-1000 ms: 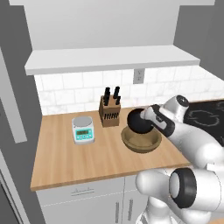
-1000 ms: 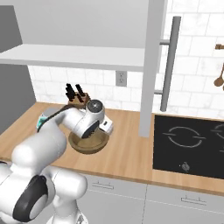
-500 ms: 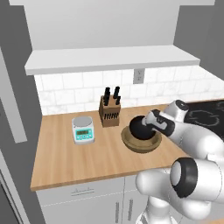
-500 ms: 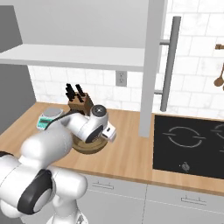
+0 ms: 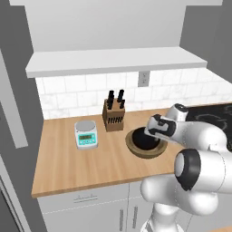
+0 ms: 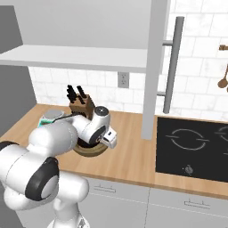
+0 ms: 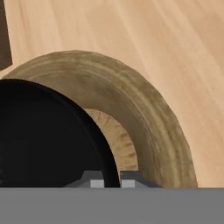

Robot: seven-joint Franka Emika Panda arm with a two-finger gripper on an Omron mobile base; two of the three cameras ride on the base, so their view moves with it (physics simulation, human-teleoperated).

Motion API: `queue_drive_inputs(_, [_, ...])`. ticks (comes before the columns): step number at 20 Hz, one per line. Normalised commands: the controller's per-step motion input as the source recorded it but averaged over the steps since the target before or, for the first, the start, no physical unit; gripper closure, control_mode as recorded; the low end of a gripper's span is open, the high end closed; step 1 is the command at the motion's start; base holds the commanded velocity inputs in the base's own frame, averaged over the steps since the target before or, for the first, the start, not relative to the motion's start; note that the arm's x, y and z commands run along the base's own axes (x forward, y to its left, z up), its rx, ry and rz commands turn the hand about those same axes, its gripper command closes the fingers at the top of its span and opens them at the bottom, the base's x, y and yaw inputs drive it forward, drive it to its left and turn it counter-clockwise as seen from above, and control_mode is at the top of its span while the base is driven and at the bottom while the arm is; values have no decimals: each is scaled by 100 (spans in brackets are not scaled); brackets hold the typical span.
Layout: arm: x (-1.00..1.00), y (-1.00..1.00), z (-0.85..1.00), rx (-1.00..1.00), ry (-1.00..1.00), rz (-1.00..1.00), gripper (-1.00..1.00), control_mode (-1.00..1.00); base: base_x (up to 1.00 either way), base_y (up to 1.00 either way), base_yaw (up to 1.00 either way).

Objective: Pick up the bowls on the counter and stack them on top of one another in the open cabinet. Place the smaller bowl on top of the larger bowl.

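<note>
The smaller black bowl is held partly inside the larger wooden bowl on the wood-plank counter, just right of the knife block. My gripper is shut on the black bowl's right rim. In the hand view the fingertips straddle the black bowl at its rim, with the wooden bowl curving around it. From the right base view the hand covers most of the black bowl, and the wooden bowl shows beneath. The open cabinet's shelf board hangs above.
A knife block stands behind the bowls and a small kitchen scale lies to its left. A black cooktop lies to the right. A grey cabinet door edge with a bar handle hangs over the counter.
My gripper has come down with the black bowl, from just above the wooden bowl to partly inside it. The wooden bowl has stayed in place.
</note>
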Motion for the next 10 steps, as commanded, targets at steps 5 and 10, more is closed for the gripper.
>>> queue_drive_inputs(5, [13, 18, -10, 0, 4, 0, -100, -100, 0, 0, 0])
queue_drive_inputs(10, [4, 0, 26, 0, 2, -2, -100, -100, 0, 0, 0])
